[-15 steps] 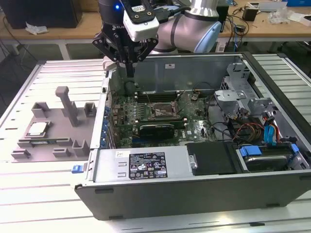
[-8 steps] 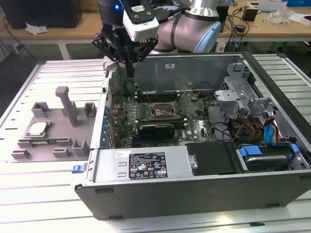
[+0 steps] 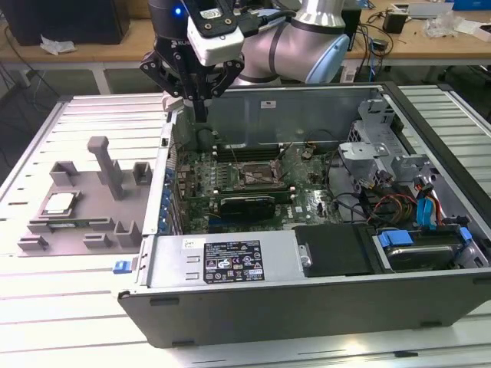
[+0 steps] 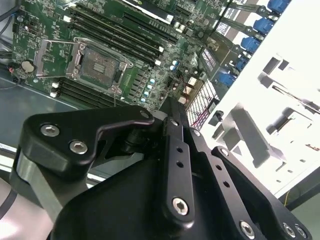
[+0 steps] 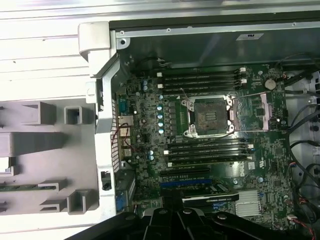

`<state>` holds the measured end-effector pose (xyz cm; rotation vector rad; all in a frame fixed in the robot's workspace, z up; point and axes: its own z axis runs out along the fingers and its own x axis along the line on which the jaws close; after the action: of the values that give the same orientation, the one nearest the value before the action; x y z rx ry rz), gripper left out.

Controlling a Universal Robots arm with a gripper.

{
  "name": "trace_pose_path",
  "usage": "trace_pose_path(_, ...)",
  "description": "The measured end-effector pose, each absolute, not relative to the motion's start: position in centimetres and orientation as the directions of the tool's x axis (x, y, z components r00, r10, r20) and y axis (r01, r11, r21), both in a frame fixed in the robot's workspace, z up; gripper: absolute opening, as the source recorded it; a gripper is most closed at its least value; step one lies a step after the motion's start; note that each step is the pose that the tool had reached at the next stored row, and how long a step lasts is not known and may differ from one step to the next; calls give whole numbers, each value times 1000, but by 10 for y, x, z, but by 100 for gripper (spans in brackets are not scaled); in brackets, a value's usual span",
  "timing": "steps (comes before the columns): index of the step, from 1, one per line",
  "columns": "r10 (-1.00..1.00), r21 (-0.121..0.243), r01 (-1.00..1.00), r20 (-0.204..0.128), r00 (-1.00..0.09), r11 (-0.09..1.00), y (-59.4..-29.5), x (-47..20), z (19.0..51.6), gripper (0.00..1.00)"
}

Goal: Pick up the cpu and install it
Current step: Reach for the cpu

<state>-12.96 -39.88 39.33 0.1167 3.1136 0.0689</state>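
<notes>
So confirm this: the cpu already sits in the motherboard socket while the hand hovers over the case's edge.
Not right. The cpu lies on the grey tray outside the case, as the exterior view shows; the socket is empty in the first wrist view. The hand does hover over the case's edge.

Pale slatted table (image 3: 77,326), grey tray (image 3: 88,208) lying beside open computer case (image 3: 307,310)

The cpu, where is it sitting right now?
In the exterior view the cpu lies on the grey tray at the exterior view's left, outside the computer case and apart from the gripper.
</notes>
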Motion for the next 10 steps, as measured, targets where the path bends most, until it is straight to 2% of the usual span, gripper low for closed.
trace_pose_path(10,75,45,74,-24,-997,996,-399,-147,393,11)
